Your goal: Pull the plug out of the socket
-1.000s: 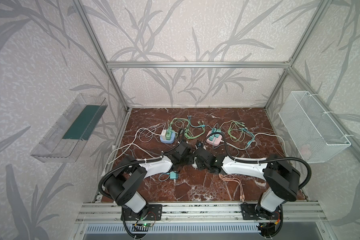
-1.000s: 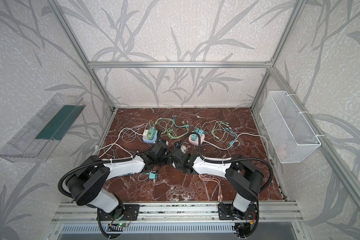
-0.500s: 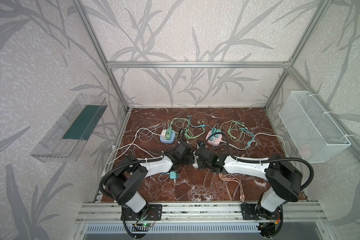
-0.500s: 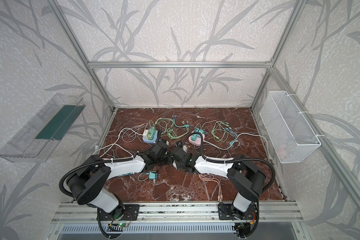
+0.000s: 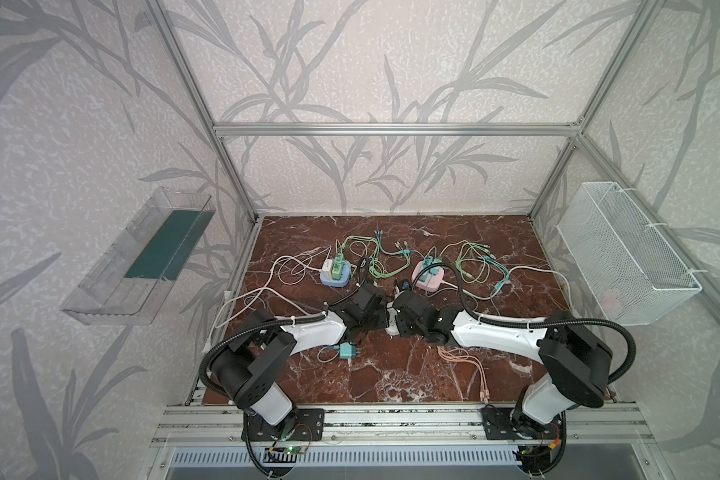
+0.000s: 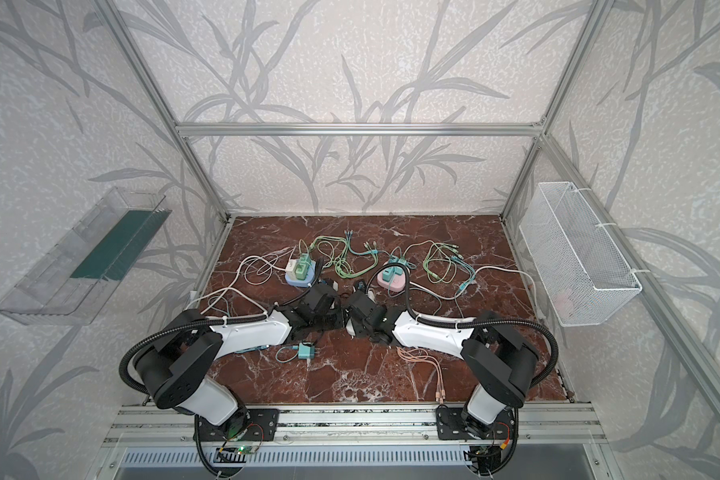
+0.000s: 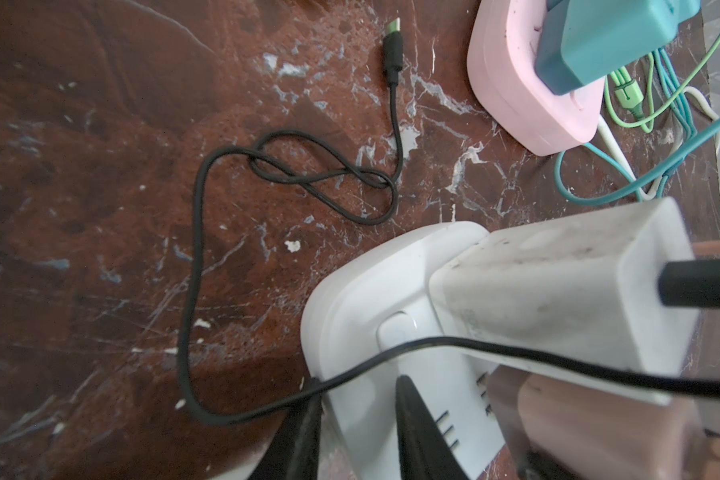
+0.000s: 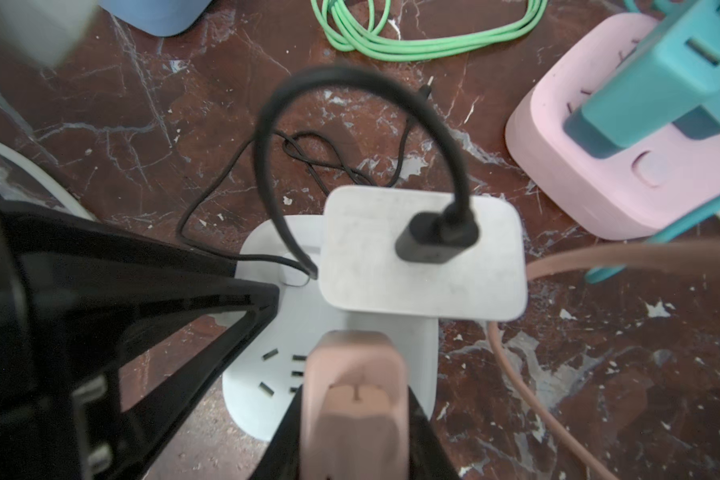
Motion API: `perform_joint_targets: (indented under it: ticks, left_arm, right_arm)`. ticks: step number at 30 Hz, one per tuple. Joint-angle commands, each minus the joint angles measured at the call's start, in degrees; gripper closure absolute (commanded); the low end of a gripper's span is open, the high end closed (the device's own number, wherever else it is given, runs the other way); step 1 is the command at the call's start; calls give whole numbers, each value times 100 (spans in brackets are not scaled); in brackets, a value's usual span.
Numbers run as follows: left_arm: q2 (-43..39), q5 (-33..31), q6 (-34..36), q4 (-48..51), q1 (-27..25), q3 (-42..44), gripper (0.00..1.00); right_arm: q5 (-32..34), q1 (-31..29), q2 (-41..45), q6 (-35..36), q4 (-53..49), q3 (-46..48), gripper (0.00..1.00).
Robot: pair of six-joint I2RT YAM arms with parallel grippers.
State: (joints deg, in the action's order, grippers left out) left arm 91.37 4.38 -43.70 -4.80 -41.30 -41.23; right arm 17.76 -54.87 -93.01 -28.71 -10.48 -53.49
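My right claw (image 8: pixel 352 424) is closed tightly on the pink plug (image 8: pixel 354 374). The plug stands in the white socket (image 8: pixel 418 357) in the middle of the bench (image 8: pixel 599 332), beside a white adapter (image 8: pixel 362 249) with a black cable (image 8: pixel 262 166). My left claw (image 7: pixel 358 386) is nearly closed on the edge of the socket body. I judge this is the pulling step, though I cannot tell whether the pins are partly out. The next move calls for a straight pull away from the socket face, while the left claw holds the socket down.
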Motion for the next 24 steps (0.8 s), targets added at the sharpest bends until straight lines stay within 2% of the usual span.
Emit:
perform_joint_targets:
  ticks: [1,4,13,24]
  left_arm:
    - [183,-62,11,741,-45,177,69]
    - [154,-86,10,741,-40,199,68]
    - [61,-130,33,777,-45,190,69]
    - [-85,-159,68,744,-69,189,68]
  right_arm:
    - [168,-67,335,88,169,-13,85]
    - [228,-66,478,144,182,38,84]
    - [-129,63,958,16,480,656,83]
    - [-1656,916,1853,-329,1410,1991,81]
